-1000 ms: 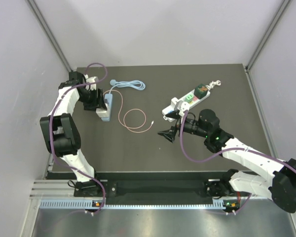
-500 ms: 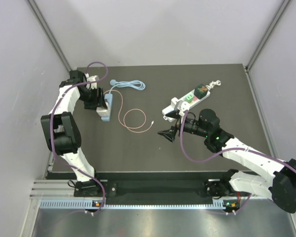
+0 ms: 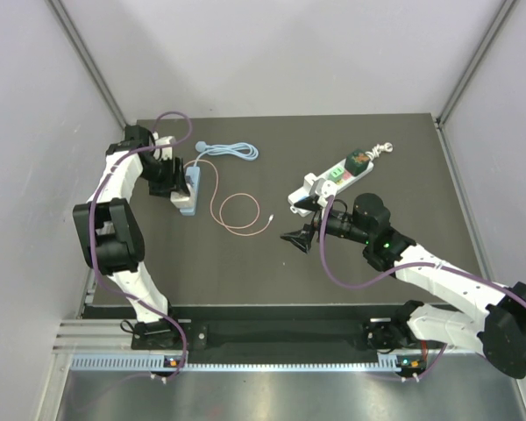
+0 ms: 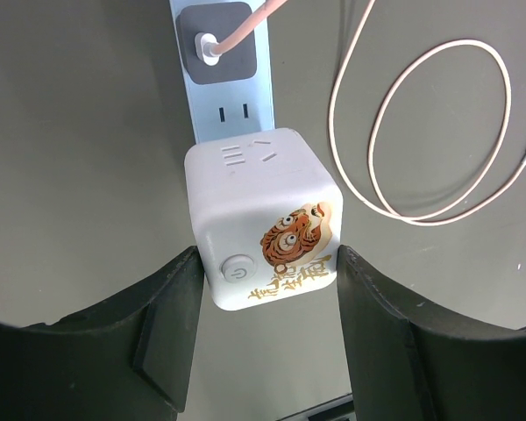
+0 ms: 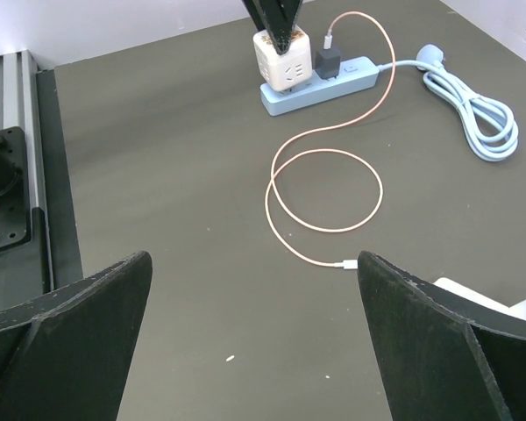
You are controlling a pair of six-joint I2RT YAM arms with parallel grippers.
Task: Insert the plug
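Observation:
A white cube plug (image 4: 259, 219) with a tiger sticker and a power button stands on the pale blue power strip (image 4: 232, 96) at the table's left. It also shows in the right wrist view (image 5: 281, 60). My left gripper (image 4: 266, 263) reaches down over it, one finger against each side of the cube, shut on it. In the top view the left gripper (image 3: 171, 175) is at the blue strip (image 3: 187, 195). My right gripper (image 3: 300, 221) is open and empty above the table's middle, far from the strip (image 5: 333, 83).
A black charger (image 4: 215, 44) sits in the strip, its pink cable (image 3: 237, 210) looped on the table. The strip's blue cord (image 3: 232, 151) is coiled behind. A white power strip (image 3: 333, 180) with green and red parts lies at the right arm's far side.

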